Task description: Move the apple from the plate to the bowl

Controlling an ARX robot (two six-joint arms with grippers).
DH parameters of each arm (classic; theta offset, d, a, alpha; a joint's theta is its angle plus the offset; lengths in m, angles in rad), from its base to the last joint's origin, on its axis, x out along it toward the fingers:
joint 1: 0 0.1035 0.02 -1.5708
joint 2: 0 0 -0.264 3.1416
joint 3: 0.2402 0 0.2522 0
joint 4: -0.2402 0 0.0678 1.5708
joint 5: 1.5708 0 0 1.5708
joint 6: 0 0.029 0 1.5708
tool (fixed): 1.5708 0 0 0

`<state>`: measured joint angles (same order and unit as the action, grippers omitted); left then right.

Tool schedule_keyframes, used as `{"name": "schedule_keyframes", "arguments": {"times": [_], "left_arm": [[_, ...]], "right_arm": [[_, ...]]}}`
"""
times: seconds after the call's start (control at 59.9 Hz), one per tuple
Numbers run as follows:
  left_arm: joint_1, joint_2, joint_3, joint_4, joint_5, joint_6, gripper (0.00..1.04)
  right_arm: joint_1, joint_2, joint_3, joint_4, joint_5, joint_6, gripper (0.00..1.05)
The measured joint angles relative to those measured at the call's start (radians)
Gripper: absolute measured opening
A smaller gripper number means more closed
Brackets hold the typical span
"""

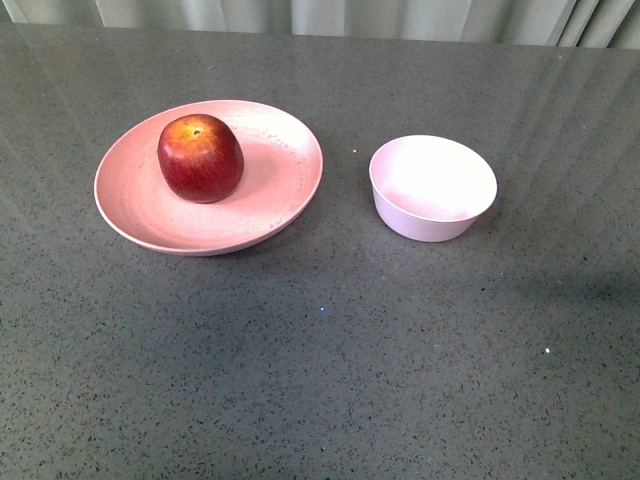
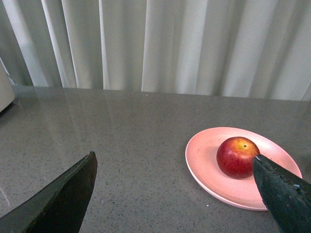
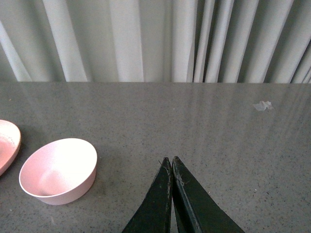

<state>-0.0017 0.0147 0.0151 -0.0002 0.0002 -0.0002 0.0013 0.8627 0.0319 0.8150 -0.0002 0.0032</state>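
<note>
The apple (image 1: 200, 157) sits (stem dimple up) on the plate (image 1: 150, 225), left of the bowl (image 1: 432, 190); left gripper (image 2: 175, 158) gapes wide, right gripper (image 3: 169, 160) pressed together, holding nothing.

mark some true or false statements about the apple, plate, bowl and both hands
1. The apple sits on the plate. True.
2. The bowl holds the apple. False: the bowl is empty.
3. The left hand is open. True.
4. The right hand is open. False: its fingers are pressed together, holding nothing.
5. The bowl touches the plate. False: a gap separates them.
</note>
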Motion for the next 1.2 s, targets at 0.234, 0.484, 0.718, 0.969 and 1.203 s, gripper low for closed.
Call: {"name": "schedule_keyframes", "arguments": {"times": [0.234, 0.484, 0.718, 0.969, 1.203], "left_arm": [[0.000, 0.000, 0.000, 0.000, 0.000, 0.000, 0.96], [0.000, 0.000, 0.000, 0.000, 0.000, 0.000, 0.96], [0.000, 0.000, 0.000, 0.000, 0.000, 0.000, 0.96], [0.000, 0.000, 0.000, 0.000, 0.000, 0.000, 0.96], [0.000, 0.000, 0.000, 0.000, 0.000, 0.000, 0.96]], "right_arm": [[0.000, -0.235, -0.008, -0.204, 0.000, 0.000, 0.02], [0.000, -0.426, -0.009, -0.381, 0.000, 0.000, 0.02], [0.000, -0.541, -0.009, -0.493, 0.000, 0.000, 0.02], [0.000, -0.620, -0.009, -0.571, 0.000, 0.000, 0.02], [0.000, -0.698, -0.009, -0.650, 0.000, 0.000, 0.02]]}}
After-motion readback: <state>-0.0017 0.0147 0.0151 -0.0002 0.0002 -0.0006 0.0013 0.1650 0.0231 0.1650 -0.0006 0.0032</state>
